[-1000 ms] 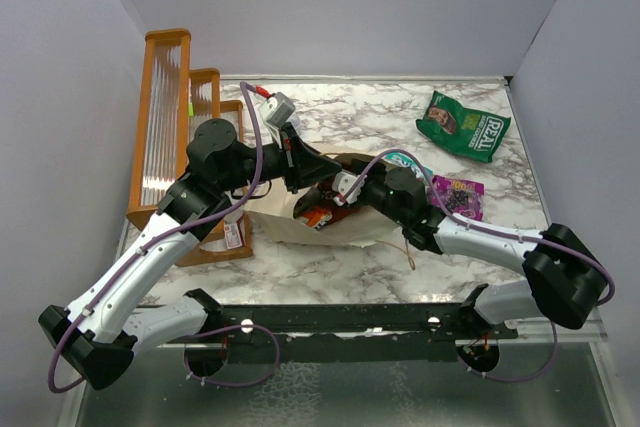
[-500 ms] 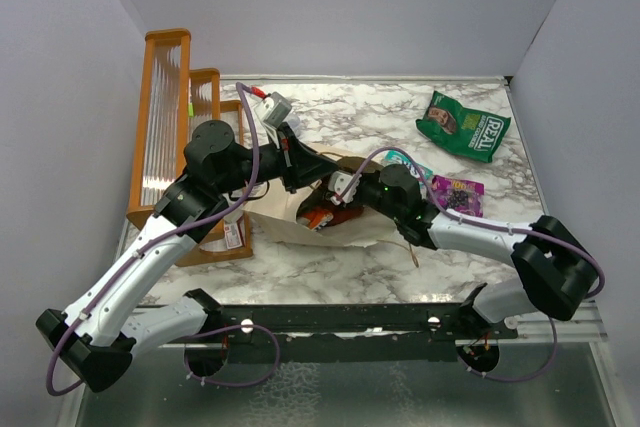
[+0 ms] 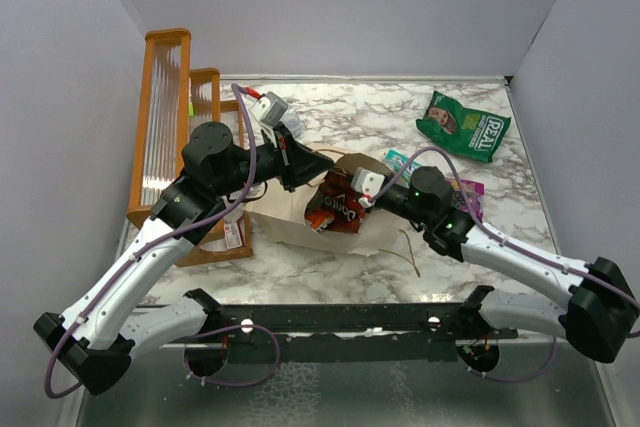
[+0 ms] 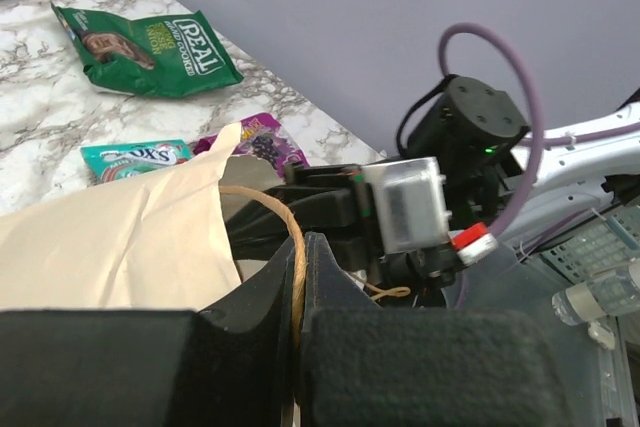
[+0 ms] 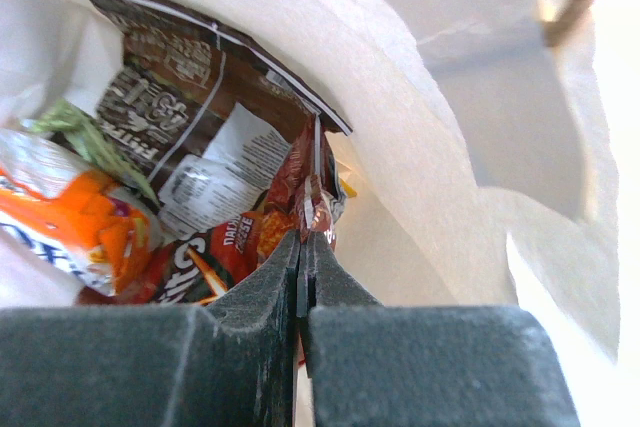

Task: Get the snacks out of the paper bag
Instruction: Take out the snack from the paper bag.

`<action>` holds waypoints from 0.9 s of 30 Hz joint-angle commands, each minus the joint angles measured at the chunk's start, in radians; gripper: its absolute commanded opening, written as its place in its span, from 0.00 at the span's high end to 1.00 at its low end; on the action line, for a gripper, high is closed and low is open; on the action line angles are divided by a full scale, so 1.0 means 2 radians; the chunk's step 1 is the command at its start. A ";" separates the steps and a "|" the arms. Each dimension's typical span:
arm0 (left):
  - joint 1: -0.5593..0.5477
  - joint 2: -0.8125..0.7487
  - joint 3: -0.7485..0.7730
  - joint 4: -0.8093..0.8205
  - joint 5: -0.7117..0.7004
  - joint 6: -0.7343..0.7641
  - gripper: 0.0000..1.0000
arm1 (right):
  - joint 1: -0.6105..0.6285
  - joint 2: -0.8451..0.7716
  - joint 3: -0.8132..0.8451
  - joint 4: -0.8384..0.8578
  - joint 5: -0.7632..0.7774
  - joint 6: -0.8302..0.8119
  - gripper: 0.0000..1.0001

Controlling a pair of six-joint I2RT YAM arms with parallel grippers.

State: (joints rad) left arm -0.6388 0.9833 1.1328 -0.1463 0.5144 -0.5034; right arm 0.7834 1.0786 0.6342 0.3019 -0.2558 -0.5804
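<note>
Left hand (image 4: 300,292) is sitting fully closed, pinching the tan loop handle (image 4: 292,232) of the paper bag (image 3: 285,227) and holding the mouth up. The bag is lying on its side mid-bench (image 3: 345,117), just beside the orange-framed wooden rack (image 3: 165,117), with its opening facing the right arm. Right hand (image 5: 303,247) is reaching into the mouth, fingers clamped together on the top seam of the red-brown chip bag (image 5: 285,182); from above, that bag is showing at the opening, partly out. An orange packet (image 5: 70,227) and a brown packet (image 5: 170,97) are lying deeper inside. The green packet (image 3: 463,125) is resting flat at the far right of the bench, well apart from the bag. The teal-pink packet (image 3: 400,160) and purple pouch (image 3: 470,192) are lying near the bag's far side, partly hidden by the right arm.
</note>
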 commanded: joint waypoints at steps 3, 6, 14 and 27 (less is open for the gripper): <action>-0.001 -0.016 -0.005 0.000 -0.030 0.010 1.00 | -0.001 -0.120 -0.028 -0.024 -0.023 0.074 0.99; -0.001 -0.018 -0.011 -0.001 -0.041 0.012 1.00 | -0.001 -0.179 -0.030 -0.031 -0.003 0.098 0.99; -0.001 -0.019 -0.018 0.003 -0.077 0.005 1.00 | -0.001 -0.235 0.022 -0.093 0.009 0.119 0.99; -0.001 -0.022 -0.016 -0.042 -0.173 0.010 1.00 | -0.001 -0.268 0.137 -0.148 0.100 0.160 0.99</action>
State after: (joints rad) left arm -0.6392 0.9630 1.0977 -0.2089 0.2409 -0.4938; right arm 0.7834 0.5728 0.7998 0.0177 -0.1997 -0.3298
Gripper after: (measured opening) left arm 0.018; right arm 0.016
